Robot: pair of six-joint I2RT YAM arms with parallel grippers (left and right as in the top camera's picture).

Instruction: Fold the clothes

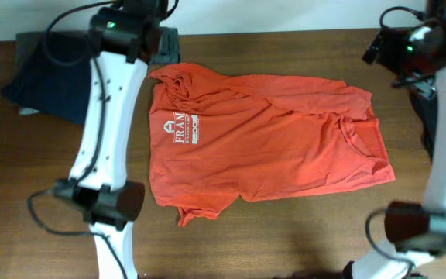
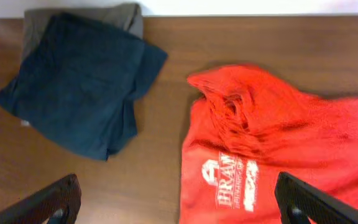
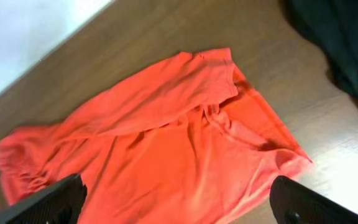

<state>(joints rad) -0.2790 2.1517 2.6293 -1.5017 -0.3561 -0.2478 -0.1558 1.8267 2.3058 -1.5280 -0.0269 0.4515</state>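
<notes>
well, from the overhead camera the red-orange t-shirt [image 1: 269, 139] lies across the middle of the brown worktop [image 1: 285, 240]. it is spread out but not flat. the collar [image 1: 180, 81] is bunched at the far left, and the white lettering [image 1: 178, 128] sits just below it. a long crease runs over the body toward the right end, where the cloth is doubled over. a navy garment [image 1: 49, 85] rests near the far left corner, apart from the shirt.

from the left wrist camera, the left tool [image 2: 182, 208] hangs above the collar and the lettering. its fingers [image 2: 55, 202] are spread wide to the two lower corners, with nothing pinched between them. the navy garment lies on a grey garment [image 2: 120, 15], beside the shirt and not touching it.

from the right wrist camera, the right tool [image 3: 179, 208] is also spread wide and empty, above the wrinkled right end of the shirt. some dark cloth [image 3: 340, 50] shows at the upper right, and i cannot tell what it is.

i judge the shirt to be thin cotton: light, soft and limp, so it will sag and drag when lifted. the best holds are probably at the edges, a shoulder near the collar and a corner of the right end. there the pinch must take care how many layers it catches.
</notes>
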